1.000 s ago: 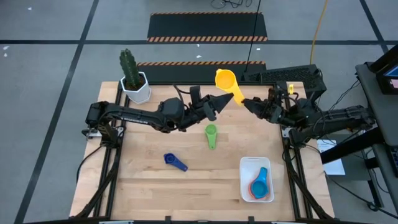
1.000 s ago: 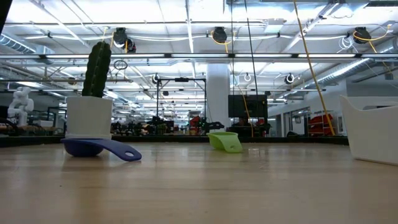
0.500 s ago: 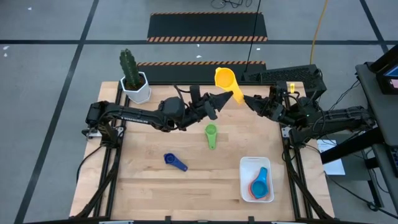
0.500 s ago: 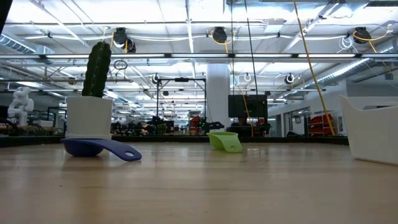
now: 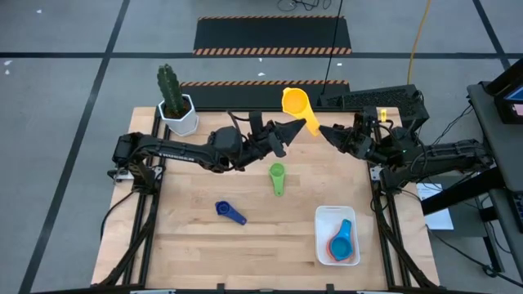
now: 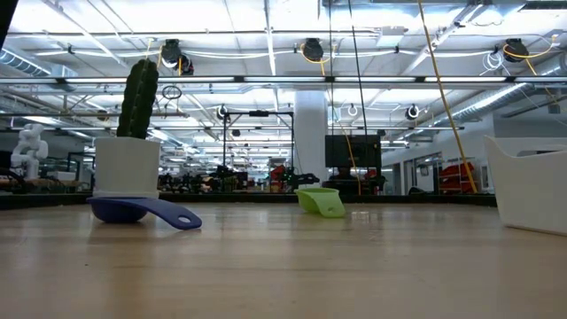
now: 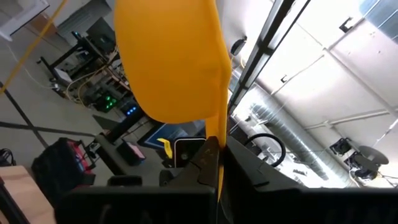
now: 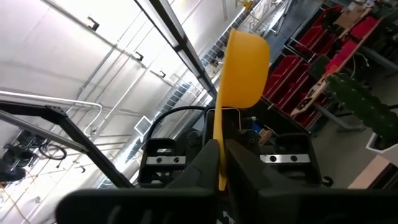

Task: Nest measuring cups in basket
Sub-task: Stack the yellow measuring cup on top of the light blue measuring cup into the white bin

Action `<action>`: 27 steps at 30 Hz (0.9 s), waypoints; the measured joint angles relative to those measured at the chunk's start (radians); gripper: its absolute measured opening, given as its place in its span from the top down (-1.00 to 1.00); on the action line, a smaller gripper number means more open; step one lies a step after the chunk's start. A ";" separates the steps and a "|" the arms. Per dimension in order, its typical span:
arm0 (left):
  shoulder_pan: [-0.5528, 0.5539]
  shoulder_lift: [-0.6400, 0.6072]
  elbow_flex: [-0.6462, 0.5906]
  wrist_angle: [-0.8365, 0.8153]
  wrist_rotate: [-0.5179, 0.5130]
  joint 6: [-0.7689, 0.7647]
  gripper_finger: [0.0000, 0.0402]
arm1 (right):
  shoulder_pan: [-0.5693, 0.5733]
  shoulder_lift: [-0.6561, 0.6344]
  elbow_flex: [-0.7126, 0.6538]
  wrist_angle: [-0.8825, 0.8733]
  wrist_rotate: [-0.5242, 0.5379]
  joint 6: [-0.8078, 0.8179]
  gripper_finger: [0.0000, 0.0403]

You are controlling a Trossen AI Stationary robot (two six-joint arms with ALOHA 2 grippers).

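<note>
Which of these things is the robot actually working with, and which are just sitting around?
Part of the job:
yellow cup, gripped by both the left gripper and right gripper
green cup
dark blue cup
basket, holding a lighter blue cup and an orange cup

Just lying about:
cactus pot

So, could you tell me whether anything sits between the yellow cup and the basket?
Nothing visible does. The yellow cup is held aloft at the table's far edge by both hands, left hand and right hand; the green cup lies off that path to the basket.
</note>
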 joint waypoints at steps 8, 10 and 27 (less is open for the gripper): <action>0.000 0.000 0.000 0.004 -0.003 0.008 0.96 | 0.000 0.007 0.000 -0.002 0.000 0.005 0.79; 0.001 0.000 0.000 0.004 -0.003 0.008 0.97 | 0.000 0.008 0.000 -0.002 0.000 0.004 0.71; 0.003 -0.001 0.002 -0.031 0.024 -0.005 0.92 | -0.002 0.018 0.000 0.002 -0.001 -0.021 0.96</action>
